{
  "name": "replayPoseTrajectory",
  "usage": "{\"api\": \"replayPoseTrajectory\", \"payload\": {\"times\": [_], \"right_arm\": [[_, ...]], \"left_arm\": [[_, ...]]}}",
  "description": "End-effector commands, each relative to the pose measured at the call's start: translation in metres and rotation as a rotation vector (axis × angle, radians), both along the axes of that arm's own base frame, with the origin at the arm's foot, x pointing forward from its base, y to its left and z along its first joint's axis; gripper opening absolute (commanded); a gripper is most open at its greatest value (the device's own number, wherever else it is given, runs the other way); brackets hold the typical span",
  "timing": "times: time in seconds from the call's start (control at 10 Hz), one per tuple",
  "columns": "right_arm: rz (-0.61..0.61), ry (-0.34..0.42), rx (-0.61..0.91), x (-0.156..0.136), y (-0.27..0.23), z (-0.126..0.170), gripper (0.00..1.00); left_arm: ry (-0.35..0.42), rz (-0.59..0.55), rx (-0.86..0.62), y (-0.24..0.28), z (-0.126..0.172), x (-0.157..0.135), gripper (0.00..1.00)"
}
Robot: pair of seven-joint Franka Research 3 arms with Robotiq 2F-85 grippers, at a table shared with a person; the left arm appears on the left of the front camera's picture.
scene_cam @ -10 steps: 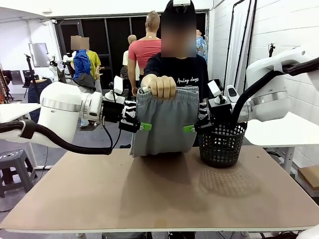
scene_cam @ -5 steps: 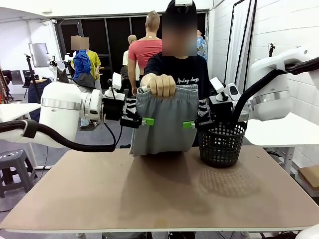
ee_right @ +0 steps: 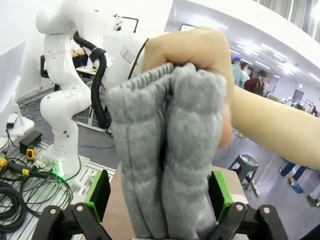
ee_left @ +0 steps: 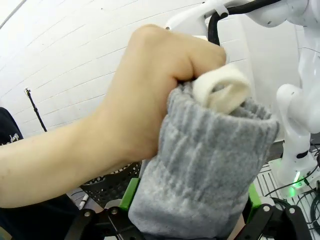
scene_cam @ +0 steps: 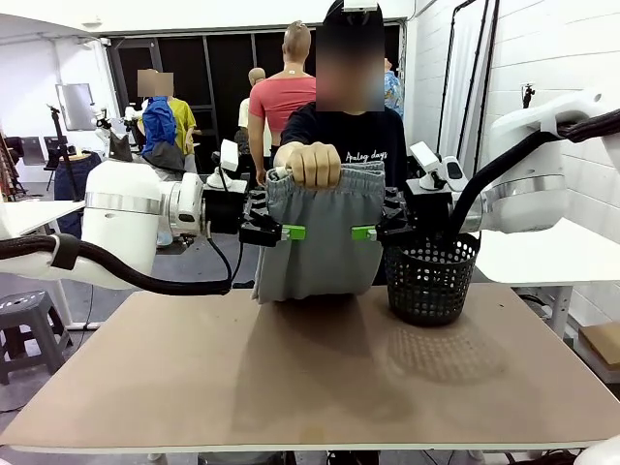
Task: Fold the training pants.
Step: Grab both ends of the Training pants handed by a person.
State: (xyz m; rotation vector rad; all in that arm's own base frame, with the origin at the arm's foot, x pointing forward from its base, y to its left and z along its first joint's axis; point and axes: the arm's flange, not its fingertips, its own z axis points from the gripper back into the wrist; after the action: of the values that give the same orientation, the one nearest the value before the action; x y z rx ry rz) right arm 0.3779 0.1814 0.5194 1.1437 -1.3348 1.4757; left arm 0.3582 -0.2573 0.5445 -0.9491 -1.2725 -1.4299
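A person's hand (scene_cam: pixel 310 167) holds the light grey training pants (scene_cam: pixel 320 247) up by the bunched waistband, and they hang down to the table's far edge. My left gripper (scene_cam: pixel 279 232) is at the pants' left edge and my right gripper (scene_cam: pixel 372 232) at their right edge, both just below the waistband. In the left wrist view the grey fabric (ee_left: pixel 200 165) fills the space between the green pads (ee_left: pixel 131 192) of my open left gripper (ee_left: pixel 192 202). My right gripper (ee_right: pixel 160 200) likewise stands open around the pants (ee_right: pixel 165 150), with the person's fist (ee_right: pixel 195 50) above.
A black mesh basket (scene_cam: pixel 431 276) stands on the brown table (scene_cam: pixel 310 387) at the far right, right under my right gripper. The person stands behind the far edge. A white table sits off to the right.
Both grippers have risen a little at the pants' side edges. The person's hand and the pants have stayed in place.
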Motion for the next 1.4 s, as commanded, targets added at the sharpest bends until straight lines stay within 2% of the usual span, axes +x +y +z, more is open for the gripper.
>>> {"api": "replayPoseTrajectory", "payload": {"times": [0.0, 0.4, 0.5, 0.8, 1.3], "right_arm": [[0.009, 0.013, 0.042, 0.000, 0.004, 0.004, 0.93], [0.018, 0.049, 0.028, 0.001, 0.002, 0.006, 0.13], [0.022, 0.063, 0.026, 0.001, 0.002, 0.007, 0.00], [0.055, 0.107, 0.021, 0.001, 0.003, 0.009, 0.00], [0.068, 0.127, 0.018, 0.006, 0.007, 0.010, 0.00]], "left_arm": [[-0.008, -0.029, -0.041, -0.007, 0.001, 0.002, 0.80], [0.019, -0.030, -0.092, -0.003, 0.003, 0.005, 0.00], [0.022, -0.027, -0.106, -0.001, 0.002, 0.006, 0.00], [0.047, -0.035, -0.120, 0.001, 0.001, 0.008, 0.00], [0.072, -0.047, -0.123, 0.004, 0.000, 0.011, 0.00]]}}
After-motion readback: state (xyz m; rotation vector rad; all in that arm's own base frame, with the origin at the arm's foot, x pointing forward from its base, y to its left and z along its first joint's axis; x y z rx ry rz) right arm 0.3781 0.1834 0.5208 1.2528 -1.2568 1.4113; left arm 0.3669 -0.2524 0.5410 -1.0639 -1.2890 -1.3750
